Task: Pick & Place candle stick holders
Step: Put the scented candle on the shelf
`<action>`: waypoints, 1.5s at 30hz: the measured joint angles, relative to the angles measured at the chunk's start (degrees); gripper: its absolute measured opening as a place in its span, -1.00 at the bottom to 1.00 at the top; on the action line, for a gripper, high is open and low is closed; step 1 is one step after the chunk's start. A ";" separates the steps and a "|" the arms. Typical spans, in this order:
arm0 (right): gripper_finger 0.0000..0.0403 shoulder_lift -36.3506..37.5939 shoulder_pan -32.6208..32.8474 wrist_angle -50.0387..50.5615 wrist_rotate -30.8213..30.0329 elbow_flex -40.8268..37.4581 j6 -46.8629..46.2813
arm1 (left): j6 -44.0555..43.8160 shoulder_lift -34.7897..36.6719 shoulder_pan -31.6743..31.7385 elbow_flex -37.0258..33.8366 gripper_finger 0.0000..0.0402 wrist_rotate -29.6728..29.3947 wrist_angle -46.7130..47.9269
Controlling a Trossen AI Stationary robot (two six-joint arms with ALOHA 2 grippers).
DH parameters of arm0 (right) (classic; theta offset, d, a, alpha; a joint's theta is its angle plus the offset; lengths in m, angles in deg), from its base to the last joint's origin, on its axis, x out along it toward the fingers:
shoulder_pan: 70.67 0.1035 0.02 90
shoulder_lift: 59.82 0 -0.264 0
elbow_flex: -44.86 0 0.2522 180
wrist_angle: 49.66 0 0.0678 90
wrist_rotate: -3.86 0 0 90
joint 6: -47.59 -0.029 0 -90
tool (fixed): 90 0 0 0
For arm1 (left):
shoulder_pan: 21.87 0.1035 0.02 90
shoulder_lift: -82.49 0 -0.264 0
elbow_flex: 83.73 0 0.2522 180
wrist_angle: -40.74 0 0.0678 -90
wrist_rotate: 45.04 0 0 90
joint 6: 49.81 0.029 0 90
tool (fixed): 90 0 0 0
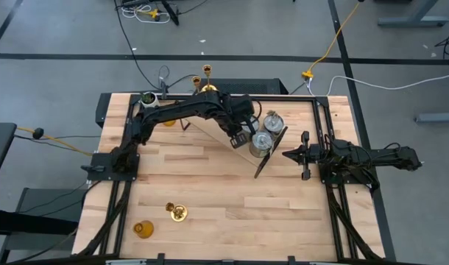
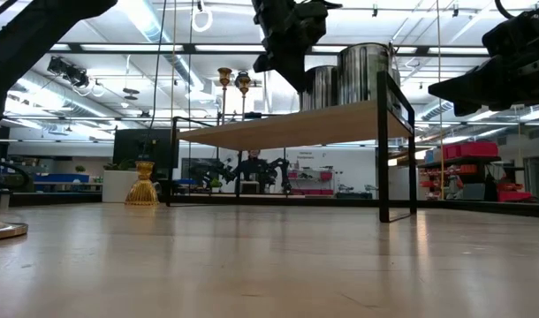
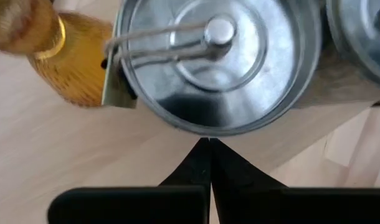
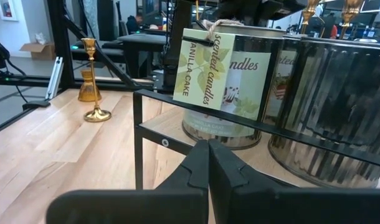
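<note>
- My left gripper (image 1: 241, 140) hangs beside the silver-grey cylinder (image 1: 262, 142) on the raised shelf (image 1: 248, 154); its jaws are pressed together, holding nothing.
- A second cylinder (image 1: 273, 121) stands just beside the first.
- My right gripper (image 1: 289, 154) waits by the shelf's edge, jaws closed and empty.
- One brass stick (image 1: 178, 213) and an amber glass holder (image 1: 143, 230) sit on the near counter (image 1: 224, 199), well apart from both.

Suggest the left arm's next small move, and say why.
Probably open, then descend: the left pincer hangs shut just beside the silver-grey metal cylinder on the raised wooden shelf, touching nothing. The right pincer waits shut beside the shelf.
</note>
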 joint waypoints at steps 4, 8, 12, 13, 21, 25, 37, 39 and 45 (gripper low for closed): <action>-0.99 -0.01 0.02 0.00 0.00 0.01 0.00 | 0.00 0.00 -0.03 0.00 -0.97 -0.07 -0.90; -0.99 -0.02 0.02 0.00 0.00 0.00 0.00 | 0.02 0.00 0.00 0.00 -0.96 -0.12 -1.42; -0.99 -0.02 0.02 0.00 0.00 0.00 0.00 | 1.26 0.00 -0.02 0.00 -0.98 -0.16 -3.40; -0.99 -0.02 0.01 0.00 0.00 0.00 0.00 | 1.27 0.00 0.00 0.00 -0.98 -0.16 -3.56; -0.99 0.00 0.02 0.00 0.00 0.00 0.00 | 1.55 0.00 -0.15 0.00 -0.98 -0.13 -4.06; -0.99 -0.02 0.00 0.00 0.00 0.00 0.00 | 1.55 0.00 -0.15 0.00 -0.98 -0.13 -4.03; -0.99 -0.02 0.00 0.00 0.00 0.00 0.00 | 1.49 0.00 -0.22 0.00 -0.96 -5.16 -0.87; -0.99 -0.01 0.02 -0.01 0.00 0.00 0.00 | 1.51 0.00 -0.22 0.00 -0.96 -7.09 -1.01; -0.99 -0.02 0.00 0.00 0.00 0.00 0.00 | 1.51 0.00 -0.15 0.00 -0.98 -8.89 -1.94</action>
